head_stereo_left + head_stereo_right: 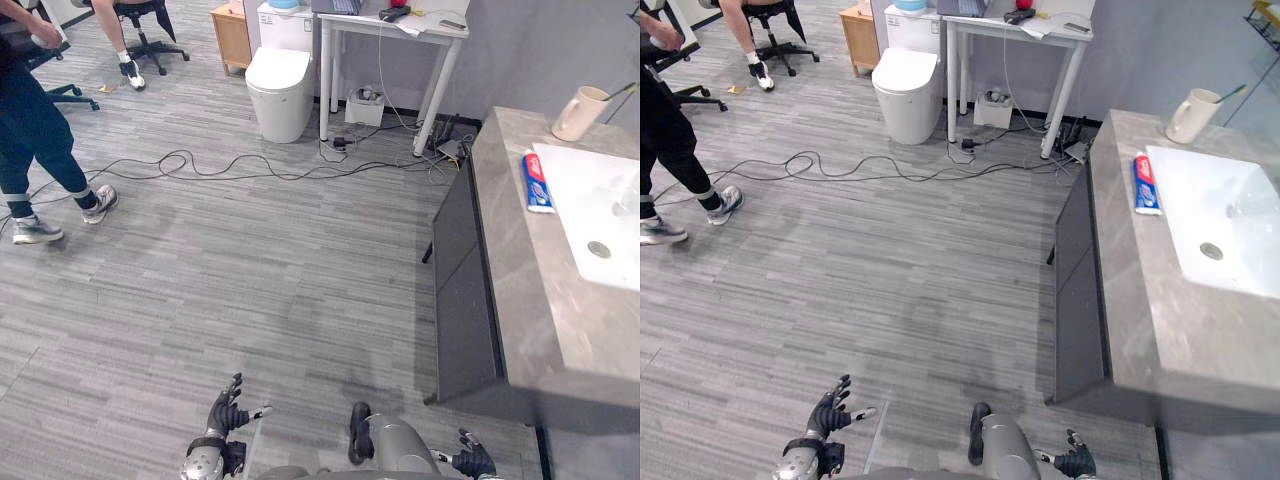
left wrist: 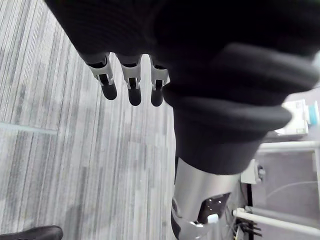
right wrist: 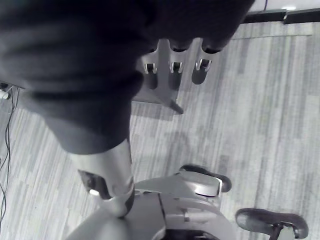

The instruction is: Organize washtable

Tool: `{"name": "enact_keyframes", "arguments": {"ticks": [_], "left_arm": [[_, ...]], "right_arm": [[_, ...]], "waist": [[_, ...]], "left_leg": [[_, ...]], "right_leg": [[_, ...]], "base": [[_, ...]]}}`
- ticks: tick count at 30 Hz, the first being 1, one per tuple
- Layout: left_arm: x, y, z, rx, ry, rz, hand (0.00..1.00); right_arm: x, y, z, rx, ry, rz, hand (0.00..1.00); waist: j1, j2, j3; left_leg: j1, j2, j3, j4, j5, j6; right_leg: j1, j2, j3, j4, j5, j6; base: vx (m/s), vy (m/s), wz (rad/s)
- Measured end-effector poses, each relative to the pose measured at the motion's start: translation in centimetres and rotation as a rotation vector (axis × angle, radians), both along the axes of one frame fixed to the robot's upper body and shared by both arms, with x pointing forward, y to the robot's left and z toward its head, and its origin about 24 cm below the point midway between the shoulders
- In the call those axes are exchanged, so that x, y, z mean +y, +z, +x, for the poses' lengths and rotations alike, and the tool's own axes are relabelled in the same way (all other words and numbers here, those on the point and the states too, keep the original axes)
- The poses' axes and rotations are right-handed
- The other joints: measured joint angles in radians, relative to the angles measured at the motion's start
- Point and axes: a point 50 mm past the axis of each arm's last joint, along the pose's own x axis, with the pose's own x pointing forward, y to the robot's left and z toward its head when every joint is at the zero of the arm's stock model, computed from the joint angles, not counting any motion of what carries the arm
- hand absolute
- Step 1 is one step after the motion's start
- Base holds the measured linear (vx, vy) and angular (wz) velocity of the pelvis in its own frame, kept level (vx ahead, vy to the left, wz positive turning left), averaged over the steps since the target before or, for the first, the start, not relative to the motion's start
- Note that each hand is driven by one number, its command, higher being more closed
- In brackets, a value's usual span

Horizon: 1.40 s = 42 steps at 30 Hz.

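Observation:
The washtable [image 1: 520, 290] stands at the right, a grey stone counter on a dark cabinet. A white sink [image 1: 585, 195] is set into it. A red, white and blue toothpaste tube [image 1: 537, 183] lies on the counter along the sink's left rim. A cream mug [image 1: 579, 113] with a toothbrush in it stands at the counter's far corner. My left hand [image 1: 225, 410] hangs low over the floor, fingers [image 2: 132, 87] straight and holding nothing. My right hand [image 1: 472, 461] also hangs low near the cabinet's front corner, open, with its fingers [image 3: 175, 70] relaxed.
Black cables [image 1: 200, 165] snake across the grey floor. A white toilet [image 1: 278, 90], a white desk [image 1: 395, 30] and a small wooden cabinet [image 1: 232, 35] line the far wall. A person [image 1: 35, 140] walks at the left, and another sits on an office chair [image 1: 150, 30].

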Motion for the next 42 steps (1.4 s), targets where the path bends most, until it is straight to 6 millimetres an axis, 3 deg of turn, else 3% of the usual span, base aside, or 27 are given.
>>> {"name": "enact_keyframes", "arguments": {"ticks": [2,6,7,8,9,10,11,12,13,15,18,19,20,21,23,24,25,26,27,28,29,31,33,34,37,39,42], "left_arm": [[0.1,0.0,0.1,-0.002,0.006,-0.001,0.0],[-0.5,0.2,0.8,-0.028,0.007,-0.017,0.0],[-1.0,0.1,0.9,-0.03,0.01,-0.032,0.0],[-1.5,0.1,0.9,-0.034,0.014,-0.05,0.0],[-1.8,0.0,0.7,-0.03,0.023,-0.061,0.0],[-1.8,-0.4,0.7,-0.005,0.044,-0.069,0.0],[-1.6,-0.3,0.8,-0.011,0.055,-0.064,0.0],[-0.9,0.0,0.8,-0.023,0.051,-0.041,0.0],[-1.1,0.1,0.6,-0.027,0.054,-0.047,0.0],[-0.9,0.1,-0.1,-0.017,0.056,-0.04,0.0],[-1.3,0.5,0.1,-0.038,0.03,-0.044,0.0],[-1.4,0.9,0.4,-0.059,0.007,-0.038,0.0],[-1.4,1.0,0.6,-0.062,-0.007,-0.031,0.0],[-1.5,1.0,0.7,-0.063,-0.013,-0.033,0.0],[-1.1,1.2,1.2,-0.07,-0.018,-0.018,0.0],[-0.8,1.2,1.6,-0.073,-0.025,-0.009,0.0],[-0.7,1.2,1.8,-0.072,-0.028,-0.004,0.0],[-0.3,0.9,1.9,-0.054,-0.029,0.006,0.0],[-0.1,0.7,1.8,-0.041,-0.026,0.007,0.0],[0.6,0.5,1.3,-0.014,-0.023,0.026,0.0],[-0.1,-0.2,1.1,0.017,-0.019,0.001,0.0],[-0.9,0.0,1.8,-0.002,-0.032,-0.02,0.0],[-1.2,0.2,2.5,-0.024,-0.047,-0.029,0.0],[-1.2,0.2,2.5,-0.026,-0.048,-0.029,0.0],[-1.2,0.1,2.0,-0.019,-0.041,-0.033,0.0],[-1.3,0.1,1.8,-0.015,-0.037,-0.037,0.0],[-1.7,-0.1,1.5,-0.006,-0.029,-0.05,0.0]], "right_arm": [[0.2,0.1,0.8,-0.02,-0.006,0.009,0.0],[0.0,0.1,1.6,-0.038,-0.055,0.021,0.0],[-0.3,0.2,1.6,-0.042,-0.074,0.016,0.0],[-1.2,0.5,1.5,-0.047,-0.079,-0.009,0.0],[-1.7,0.6,1.6,-0.049,-0.075,-0.022,0.0],[-0.9,0.3,1.6,-0.033,-0.071,0.0,0.0],[-0.4,0.2,1.5,-0.029,-0.057,0.01,0.0],[0.4,-0.1,1.4,-0.022,-0.037,0.027,0.0],[0.4,0.0,1.5,-0.026,-0.035,0.026,0.0],[1.0,0.3,1.5,-0.053,-0.027,0.032,0.0],[1.4,1.0,1.5,-0.089,0.002,0.021,0.0],[2.1,1.1,1.7,-0.102,0.015,0.031,0.0],[2.6,1.1,1.9,-0.104,0.027,0.042,0.0],[2.8,1.1,2.0,-0.108,0.031,0.048,0.0],[2.9,1.2,2.3,-0.116,0.042,0.046,0.0],[2.8,1.2,2.8,-0.122,0.053,0.043,0.0],[2.8,1.2,3.0,-0.121,0.06,0.04,0.0],[2.6,1.1,3.5,-0.111,0.08,0.028,0.0],[2.6,1.1,3.7,-0.11,0.087,0.024,0.0],[2.7,1.0,3.3,-0.098,0.102,0.017,0.0],[1.9,0.8,3.0,-0.076,0.116,-0.009,0.0],[0.9,1.0,3.1,-0.075,0.1,-0.03,0.0],[0.9,0.8,2.8,-0.063,0.089,-0.025,0.0],[1.2,0.7,2.6,-0.061,0.092,-0.018,0.0],[1.5,0.7,2.6,-0.062,0.099,-0.004,0.0],[1.4,0.4,1.9,-0.036,0.092,-0.005,0.0],[0.9,0.4,1.6,-0.031,0.055,-0.011,0.0]], "waist": [[0.015,0.005,-0.001],[0.016,-0.035,0.022],[0.02,-0.04,0.026],[0.024,-0.009,0.023],[0.027,0.035,0.022],[0.021,0.002,0.039],[0.024,-0.004,0.04],[0.04,-0.028,0.04],[0.058,-0.034,0.038],[0.061,-0.054,0.028],[0.058,-0.065,0.025],[0.056,-0.08,0.022],[0.05,-0.077,0.024],[0.046,-0.079,0.023],[0.047,-0.081,0.021],[0.038,-0.077,0.021],[0.035,-0.075,0.021],[0.025,-0.069,0.022],[0.022,-0.069,0.022],[0.02,-0.086,0.015],[0.026,-0.054,0.021],[0.007,-0.02,0.027],[-0.007,-0.016,0.029],[-0.002,-0.017,0.032],[0.032,-0.03,0.039],[0.043,-0.034,0.04],[0.051,-0.044,0.045]], "left_leg": [[-0.065,0.084,0.09,0.158,-0.053,0.049],[-0.17,0.14,0.086,0.028,-0.126,0.044],[-0.2,0.134,0.043,-0.099,-0.115,0.025],[-0.194,0.134,-0.061,-0.342,-0.054,-0.039],[-0.179,0.162,-0.097,-0.445,0.065,-0.054],[-0.152,0.133,-0.064,-0.449,0.095,-0.022],[-0.147,0.128,-0.059,-0.451,0.082,-0.045],[-0.149,0.093,-0.104,-0.419,0.009,-0.087],[-0.146,0.054,-0.161,-0.385,-0.036,-0.021],[-0.128,0.058,-0.107,-0.341,-0.078,0.035],[-0.05,0.076,-0.022,-0.346,-0.129,0.053],[0.002,0.084,0.043,-0.358,-0.144,0.068],[0.035,0.089,0.07,-0.368,-0.157,0.073],[0.061,0.092,0.089,-0.378,-0.165,0.072],[0.153,0.12,0.151,-0.431,-0.179,0.054],[0.178,0.146,0.177,-0.454,-0.176,0.049],[0.187,0.157,0.188,-0.463,-0.174,0.045],[0.21,0.177,0.202,-0.489,-0.165,0.029],[0.225,0.177,0.207,-0.5,-0.163,0.024],[0.257,0.154,0.217,-0.505,-0.163,-0.006],[0.288,0.171,0.203,-0.475,-0.18,-0.04],[0.249,0.182,0.153,-0.404,-0.148,-0.068],[0.209,0.186,0.127,-0.326,-0.116,-0.081],[0.18,0.21,0.123,-0.189,-0.062,-0.066],[0.067,0.267,0.102,0.127,-0.095,-0.048],[-0.015,0.272,0.099,0.121,-0.119,-0.018],[-0.096,0.222,-0.01,-0.099,-0.125,-0.013]], "right_leg": [[0.085,-0.003,0.072,-0.053,0.0,-0.001],[0.196,-0.102,0.145,-0.098,-0.008,0.004],[0.209,-0.137,0.164,-0.093,-0.038,0.038],[0.204,-0.135,0.185,-0.076,-0.086,0.099],[0.209,-0.121,0.198,-0.073,-0.113,0.135],[0.22,-0.155,0.215,-0.058,-0.143,0.167],[0.208,-0.151,0.222,-0.044,-0.144,0.168],[0.171,-0.14,0.233,-0.019,-0.142,0.163],[0.153,-0.139,0.251,0.01,-0.16,0.15],[0.149,-0.149,0.308,0.032,-0.191,0.166],[0.056,-0.138,0.347,0.251,-0.193,0.177],[-0.061,-0.139,0.341,0.464,-0.155,0.243],[-0.106,-0.155,0.304,0.559,-0.142,0.244],[-0.128,-0.167,0.267,0.604,-0.149,0.231],[-0.196,-0.183,0.081,0.669,-0.216,0.148],[-0.234,-0.184,-0.051,0.648,-0.243,0.109],[-0.254,-0.182,-0.119,0.62,-0.248,0.097],[-0.295,-0.173,-0.277,0.523,-0.247,0.075],[-0.302,-0.157,-0.318,0.455,-0.226,0.048],[-0.282,-0.119,-0.351,0.243,-0.091,-0.028],[-0.267,-0.088,-0.343,0.236,-0.053,-0.133],[-0.25,-0.077,-0.325,0.22,-0.099,-0.118],[-0.197,-0.067,-0.306,0.198,-0.133,-0.104],[-0.138,-0.042,-0.287,0.174,-0.152,-0.101],[-0.03,0.011,-0.186,0.109,-0.17,-0.101],[0.0,0.023,-0.108,0.082,-0.167,-0.097],[0.038,0.023,0.018,0.074,-0.156,-0.07]], "base": [[0.55,0.112,-1.03],[0.44,0.199,-0.6],[0.31,0.315,-0.54],[0.38,0.413,-0.67],[0.33,0.424,-0.63],[0.27,0.316,-0.42],[0.29,0.284,-0.53],[0.21,0.183,-1.0],[0.21,0.189,-1.24],[0.27,0.202,-1.23],[0.27,0.119,-1.0],[0.28,0.076,-1.13],[0.29,0.066,-0.99],[0.32,0.04,-0.88],[0.37,0.005,-0.98],[0.35,-0.036,-0.7],[0.39,-0.076,-0.73],[0.44,-0.093,-0.62],[0.57,-0.111,-0.8],[0.6,-0.103,-0.82],[0.5,-0.073,-0.8],[0.41,-0.084,-0.32],[0.33,-0.092,-0.06],[0.24,-0.063,-0.32],[0.27,-0.056,-0.97],[0.25,0.003,-1.24],[0.3,0.114,-1.4]]}}
